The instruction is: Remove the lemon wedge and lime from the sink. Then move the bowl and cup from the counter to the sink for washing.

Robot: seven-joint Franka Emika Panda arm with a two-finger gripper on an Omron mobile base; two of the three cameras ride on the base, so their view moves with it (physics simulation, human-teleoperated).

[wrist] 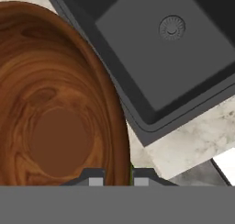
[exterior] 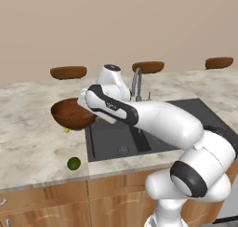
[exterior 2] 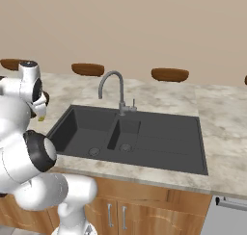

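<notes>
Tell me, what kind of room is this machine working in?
Most likely a kitchen: a dark double sink with a curved faucet is set into a marble-look counter, with wooden cabinet doors below and a wooden bowl by the basin.

Kitchen: sink (exterior 2: 159, 147), marble counter (exterior 2: 212, 113), cabinets (exterior 2: 144, 215)

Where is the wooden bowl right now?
The bowl is held at its rim by the gripper, lifted just left of the sink, above the counter where the lime rests.

The bowl (wrist: 55, 103) was glossy grained wood; the sink (exterior 2: 159, 142) matt dark grey; the bench (exterior: 32, 142) mottled stone; the faucet (exterior 2: 112, 87) smooth metal.
</notes>
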